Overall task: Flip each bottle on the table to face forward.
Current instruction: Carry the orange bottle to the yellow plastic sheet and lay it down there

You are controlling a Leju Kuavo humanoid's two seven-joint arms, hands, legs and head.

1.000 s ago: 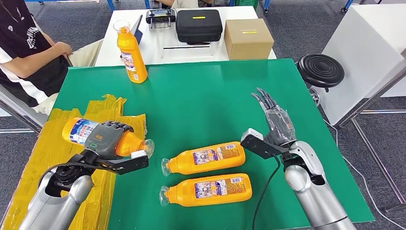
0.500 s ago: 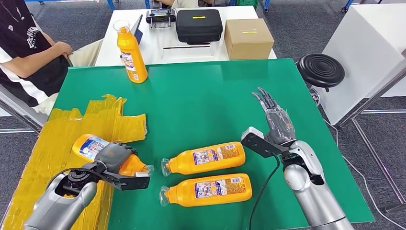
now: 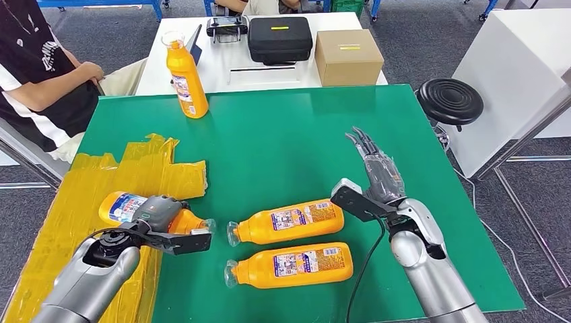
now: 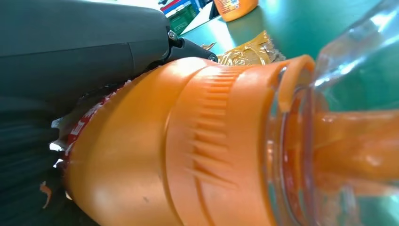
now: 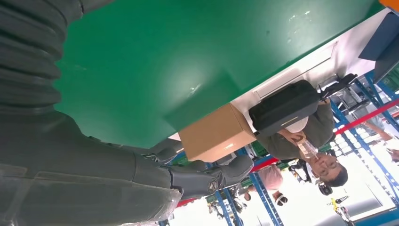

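My left hand (image 3: 160, 214) grips an orange bottle (image 3: 124, 207) lying on its side at the table's left, its clear cap toward the middle. The left wrist view shows that bottle's (image 4: 188, 150) orange shoulder and clear cap close up under my left hand (image 4: 70, 56). Two more orange bottles lie side by side at the front centre, one (image 3: 288, 221) behind the other (image 3: 291, 265), labels up, caps to the left. A fourth bottle (image 3: 185, 75) stands upright at the far left. My right hand (image 3: 378, 171) hovers open, fingers stretched forward, just right of the lying pair.
Crumpled yellow tape (image 3: 131, 169) covers the green table's (image 3: 283, 141) left part. A person (image 3: 40, 74) sits at the far left. Behind the table stand a black case (image 3: 279, 37) and a cardboard box (image 3: 349, 55); a black stool (image 3: 450, 99) is on the right.
My left hand has brought its bottle down and toward me, from raised over the yellow tape to lying low at the table. My right hand has shifted slightly left.
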